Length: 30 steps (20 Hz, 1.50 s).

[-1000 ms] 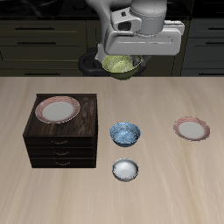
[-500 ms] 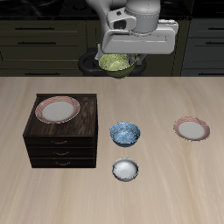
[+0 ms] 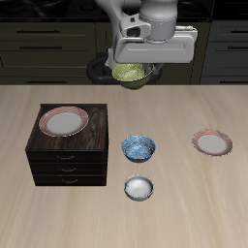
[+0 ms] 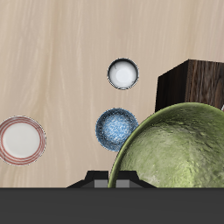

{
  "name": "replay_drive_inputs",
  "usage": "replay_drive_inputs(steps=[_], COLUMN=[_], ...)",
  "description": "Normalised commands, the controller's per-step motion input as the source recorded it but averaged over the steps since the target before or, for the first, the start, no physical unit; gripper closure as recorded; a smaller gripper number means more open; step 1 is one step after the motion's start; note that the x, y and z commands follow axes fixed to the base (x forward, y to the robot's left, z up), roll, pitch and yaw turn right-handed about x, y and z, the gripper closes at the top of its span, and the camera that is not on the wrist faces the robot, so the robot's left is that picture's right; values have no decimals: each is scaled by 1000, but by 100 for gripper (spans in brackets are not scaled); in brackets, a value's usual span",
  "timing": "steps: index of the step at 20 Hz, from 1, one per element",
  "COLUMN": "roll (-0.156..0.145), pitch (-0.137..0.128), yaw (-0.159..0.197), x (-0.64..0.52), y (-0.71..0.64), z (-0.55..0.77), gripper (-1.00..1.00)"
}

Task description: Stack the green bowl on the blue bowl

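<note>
The green bowl (image 3: 133, 74) hangs in my gripper (image 3: 137, 70), held high above the table near its back edge. In the wrist view the green bowl (image 4: 179, 149) fills much of the frame, olive and mottled, and my fingertips show at the bottom edge. The blue bowl (image 3: 138, 148) stands on the table nearer the front edge, below and in front of the held bowl. In the wrist view the blue bowl (image 4: 115, 129) shows its blue-and-white speckled inside, partly covered by the green bowl's rim.
A small white-grey bowl (image 3: 139, 188) stands in front of the blue bowl. A dark wooden drawer cabinet (image 3: 68, 153) carries a pink-rimmed plate (image 3: 64, 120). Another pink-rimmed plate (image 3: 211, 143) lies on the table's far side from the cabinet.
My gripper with the green bowl has stayed at about the same height and shifted slightly sideways. Nothing on the table has moved.
</note>
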Motion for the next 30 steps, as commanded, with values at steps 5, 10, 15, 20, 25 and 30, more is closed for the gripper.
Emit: replay_drive_inputs(steps=[5,10,15,20,25,30], roll=[4,9,-15,-29,-18,-8], pitch=[4,46,27,19,41,43], yaw=[-1,-50,-27,-40,-29,-26], x=[-18,74,97,10,25,91], y=[105,91,-55,-131,-109,-44], z=[-290,-312,-308,-243,-379,-342], gripper=[100,100,100,100,100,100])
